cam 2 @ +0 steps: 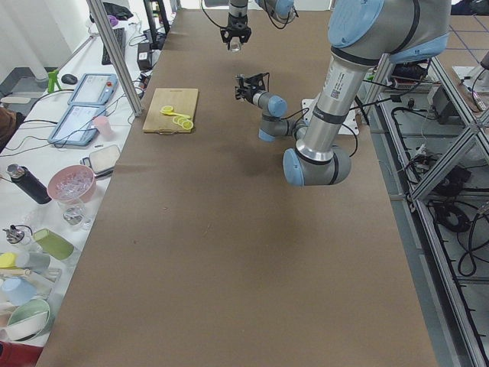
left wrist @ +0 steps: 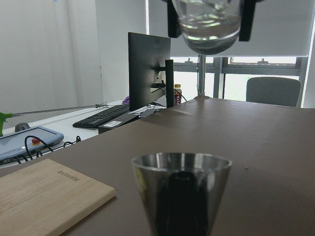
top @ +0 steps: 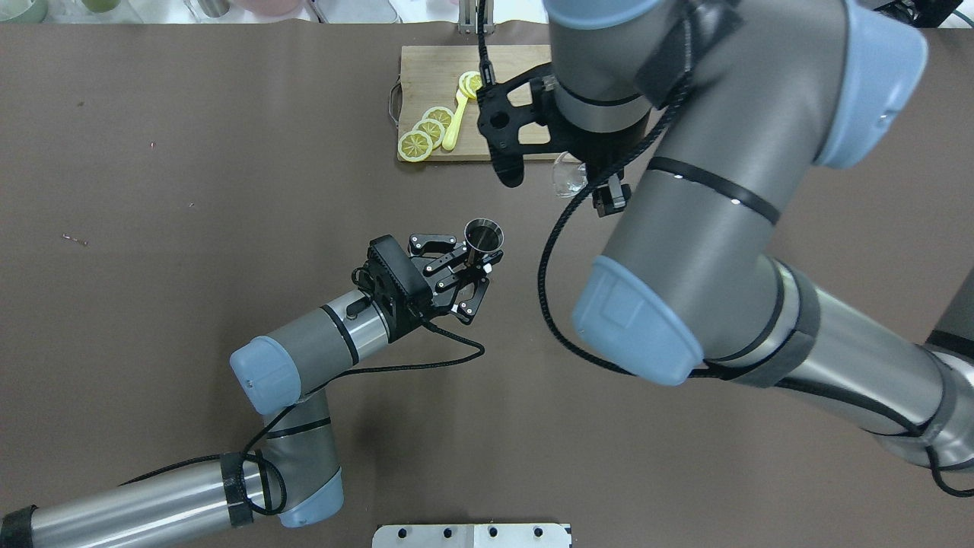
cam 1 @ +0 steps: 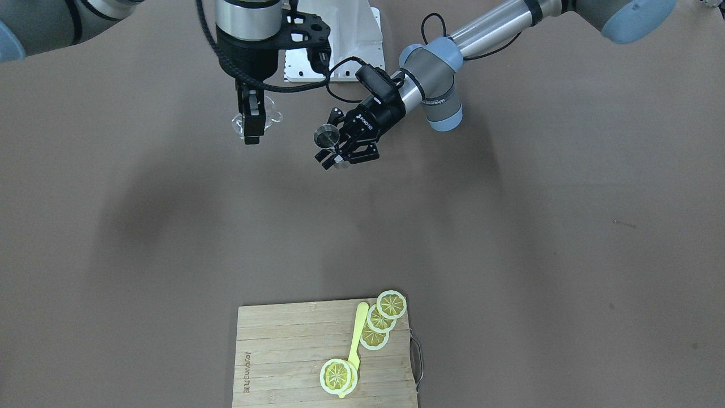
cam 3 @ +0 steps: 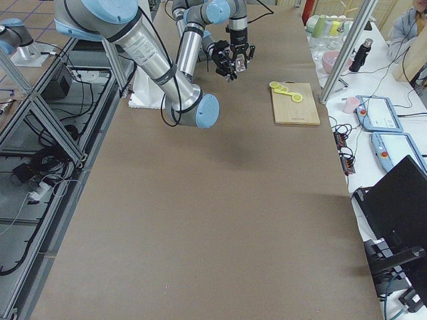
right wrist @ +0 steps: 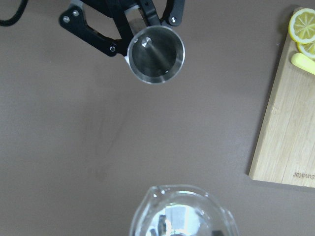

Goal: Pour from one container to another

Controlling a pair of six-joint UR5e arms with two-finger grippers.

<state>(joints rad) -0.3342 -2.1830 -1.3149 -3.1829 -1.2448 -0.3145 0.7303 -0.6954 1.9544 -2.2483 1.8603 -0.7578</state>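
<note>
My left gripper (top: 478, 266) is clamped on the small steel cup (top: 484, 234), holding it upright in the air; my right gripper (cam 1: 252, 123) pinches the clear glass pitcher (cam 1: 273, 116), higher up and off to one side of the cup's mouth. I judge this the lining-up step, nothing pouring yet; next I need the pitcher's lip over the steel rim, then a slow tilt.

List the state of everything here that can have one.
metal cup: upright, looks empty, held in the left gripper.
glass pitcher: upright, not yet tipped, held higher than the metal cup in the right gripper; contents unclear.
left gripper: shut on the metal cup.
right gripper: shut on the glass pitcher.
cutting board: flat on the table.
lemon slices: cut, lying on the cutting board.
yellow spoon: lying on the cutting board.
</note>
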